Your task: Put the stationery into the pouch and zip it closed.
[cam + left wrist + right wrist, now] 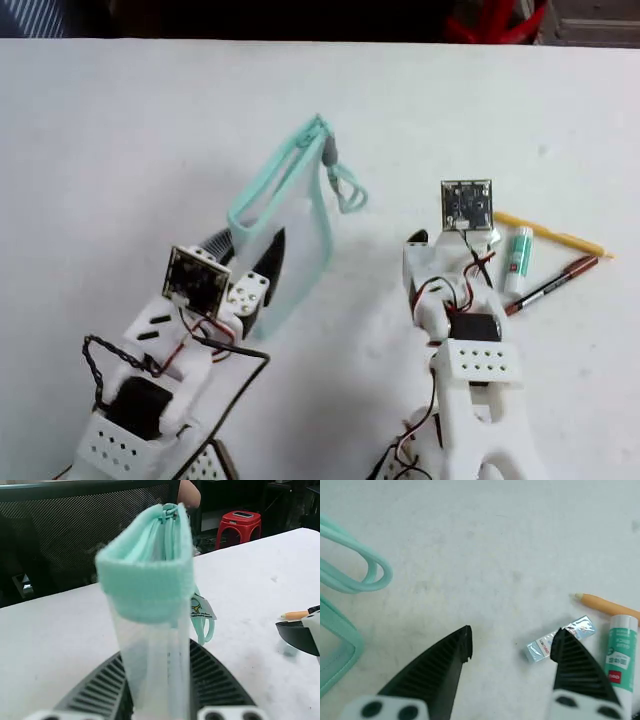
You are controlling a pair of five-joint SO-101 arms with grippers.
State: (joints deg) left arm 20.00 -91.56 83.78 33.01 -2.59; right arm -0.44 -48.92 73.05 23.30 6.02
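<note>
Left gripper (156,692) has the pouch (150,595) pinched between its fingers, standing up on edge. The mouth looks open to me, though the mint trim blocks a clean look from the wrist. Right gripper (512,655) hovers low over the table, fingers spread wide, nothing in them. The eraser (560,639) lies just beside one fingertip, not between the two. Glue stick (620,652) and pencil (605,605) sit just past it, and the pen (552,284) lies beside the glue. All the stationery is out on the table, well apart from the pouch, with nothing inside yet.

Risks from here: if I close now, that fingertip comes down on the eraser and flicks it off, or knocks it into the glue stick, which would roll. The eraser is small and flat, so a shallow pinch could squirt it out. The pouch is soft too, and held at one spot the mouth could sag shut before anything arrives.
</note>
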